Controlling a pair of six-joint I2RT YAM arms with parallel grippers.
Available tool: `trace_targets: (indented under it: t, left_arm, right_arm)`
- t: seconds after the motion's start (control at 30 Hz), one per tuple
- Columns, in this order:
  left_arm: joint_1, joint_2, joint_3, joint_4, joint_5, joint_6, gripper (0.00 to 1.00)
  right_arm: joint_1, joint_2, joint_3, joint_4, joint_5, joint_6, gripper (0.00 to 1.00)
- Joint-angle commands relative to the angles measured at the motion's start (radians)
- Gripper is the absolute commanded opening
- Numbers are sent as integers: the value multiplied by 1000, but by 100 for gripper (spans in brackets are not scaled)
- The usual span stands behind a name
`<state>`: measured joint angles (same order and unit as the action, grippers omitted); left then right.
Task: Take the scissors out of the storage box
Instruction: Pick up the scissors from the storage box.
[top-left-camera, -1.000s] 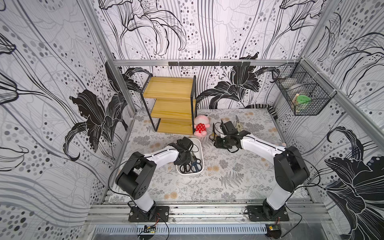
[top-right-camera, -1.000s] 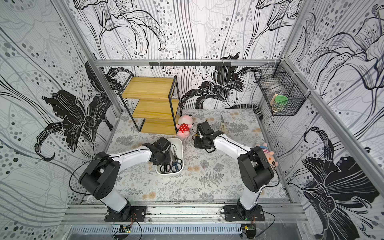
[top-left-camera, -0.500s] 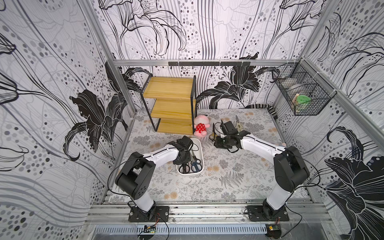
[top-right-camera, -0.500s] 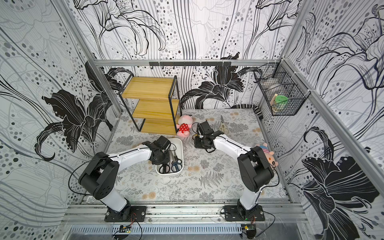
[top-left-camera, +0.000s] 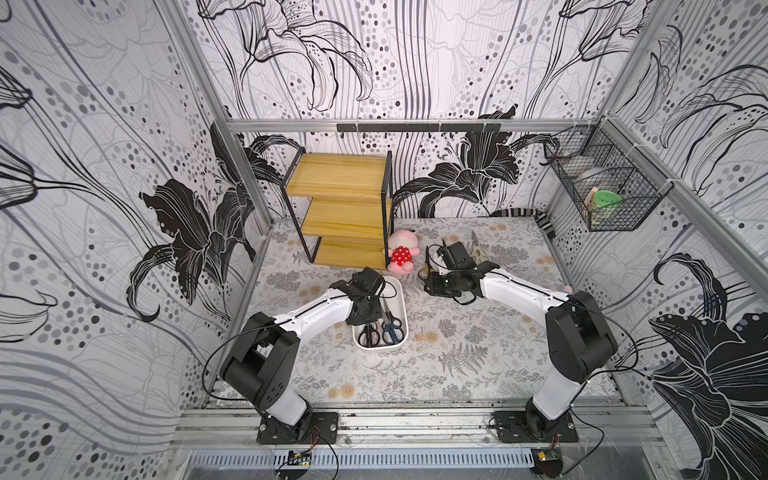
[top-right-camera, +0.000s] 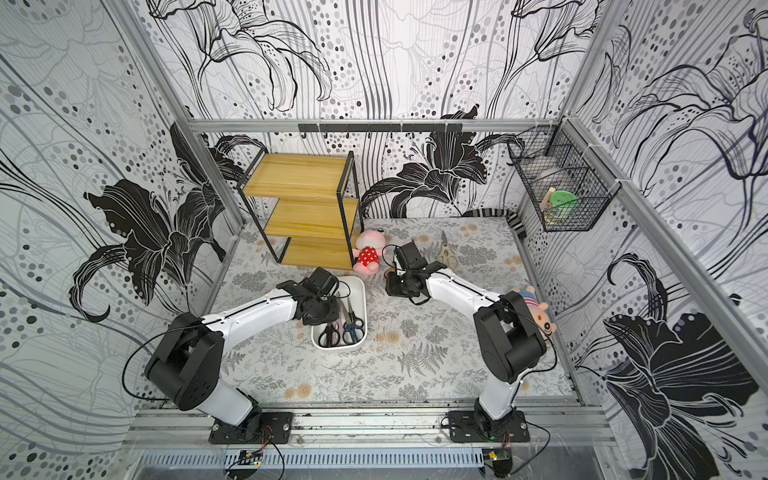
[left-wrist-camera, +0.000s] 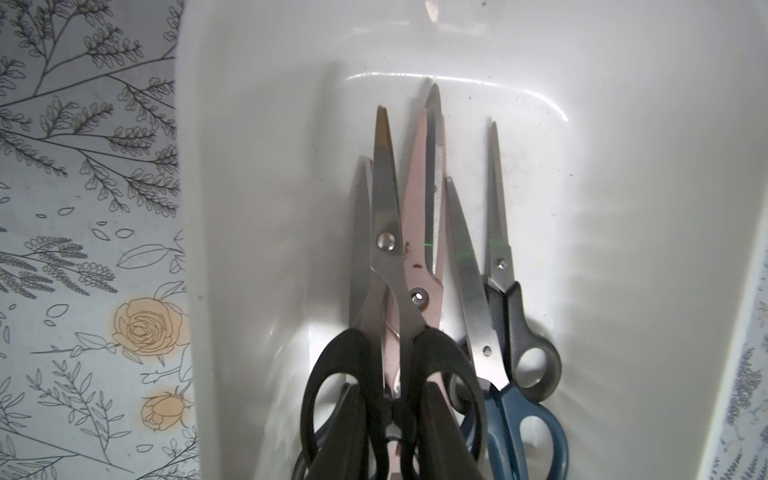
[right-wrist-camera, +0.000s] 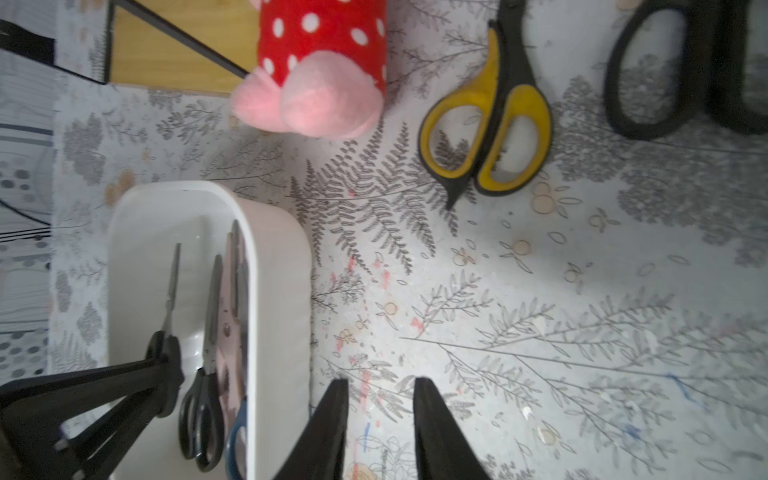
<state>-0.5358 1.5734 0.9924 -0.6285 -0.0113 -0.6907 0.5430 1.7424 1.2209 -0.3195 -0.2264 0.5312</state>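
The shallow white plastic storage box lies before the three-tier wooden shelf, with metal-bladed scissors inside. The pink plush toy sits behind the box, and yellow-black scissors lie on the table to its right.

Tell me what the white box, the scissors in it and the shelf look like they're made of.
The box: probably plastic, glossy white, moulded rounded corners with bright glints. The scissors: grey brushed metal blades with a rivet; handles look like matte black or blue plastic. The shelf: yellowish boards with wood grain, maybe bamboo, in a thin black frame, likely metal.
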Motion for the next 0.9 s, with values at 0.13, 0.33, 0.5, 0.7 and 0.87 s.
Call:
trace_targets:
  t: [0.13,0.33,0.5,0.7,0.87]
  left_arm:
    - [3,-101,10,167,98,-50,0]
    - [3,-113,26,212,130,-59,0]
    - [2,-124,13,229,145,-63,0]
    - [2,-134,11,231,143,-60,0]
    - [3,-131,14,233,140,-59,0]
  right_arm:
    - [36,7,45,166,-305,-17,32]
    - [88,80,114,165,-353,-16,34]
    - [113,113,132,178,-363,-2,35]
    - [117,114,131,162,-356,-1,34]
    - [120,114,128,158,-378,0,32]
